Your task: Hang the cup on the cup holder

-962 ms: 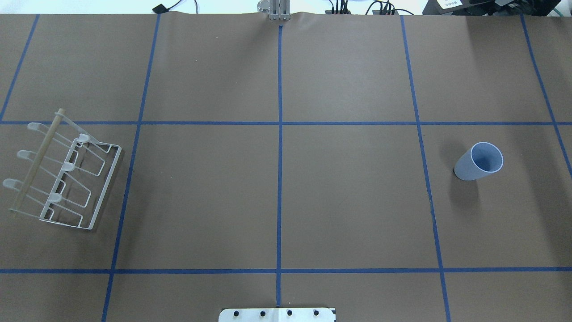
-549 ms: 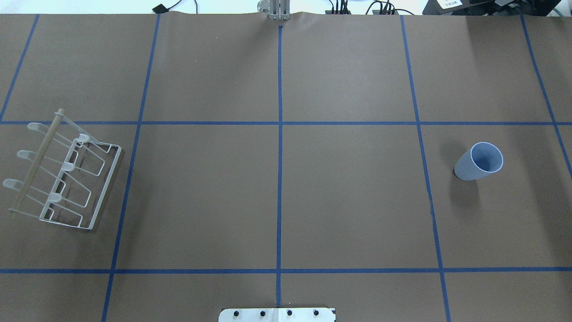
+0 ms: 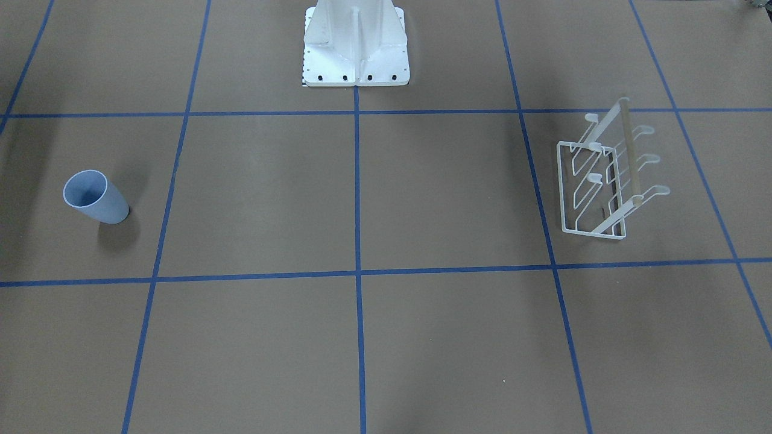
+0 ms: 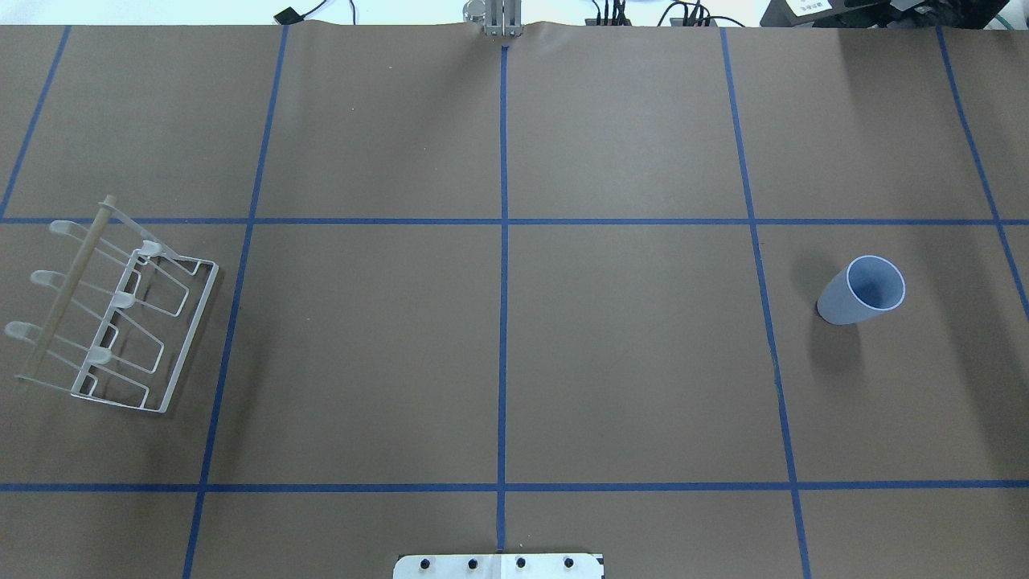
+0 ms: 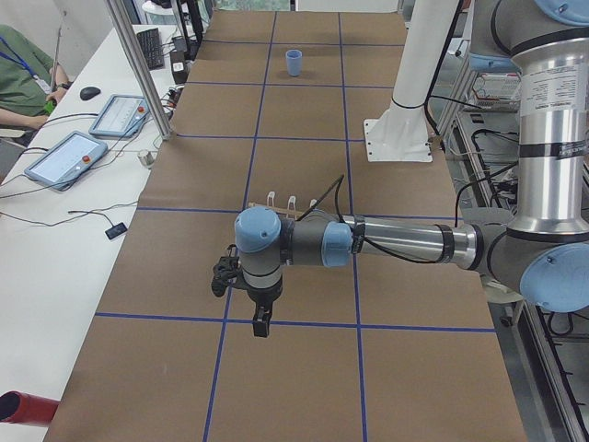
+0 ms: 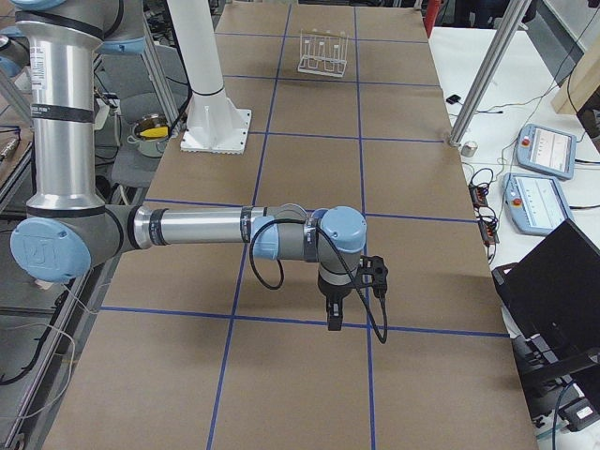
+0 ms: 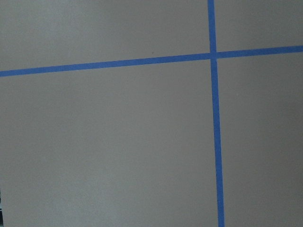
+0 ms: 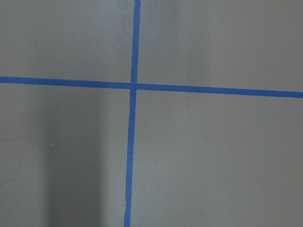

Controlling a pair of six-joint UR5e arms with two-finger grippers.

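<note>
The pale blue cup (image 4: 862,291) stands upright, rim up, on the table's right side; it also shows in the front view (image 3: 95,198) and far off in the left view (image 5: 294,63). The white wire cup holder (image 4: 67,289) with its wooden rod stands at the table's left side, seen too in the front view (image 3: 561,187) and right view (image 6: 323,52). My left gripper (image 5: 260,322) hangs over the table near the rack. My right gripper (image 6: 333,319) hangs over the table's right end. Both show only in side views, so I cannot tell whether they are open or shut. No cup hangs on the rack.
The white robot base (image 3: 356,48) stands at the table's near middle edge. Blue tape lines divide the brown table cover. Tablets (image 5: 64,157) and cables lie on a side desk beyond the far edge, where a person sits.
</note>
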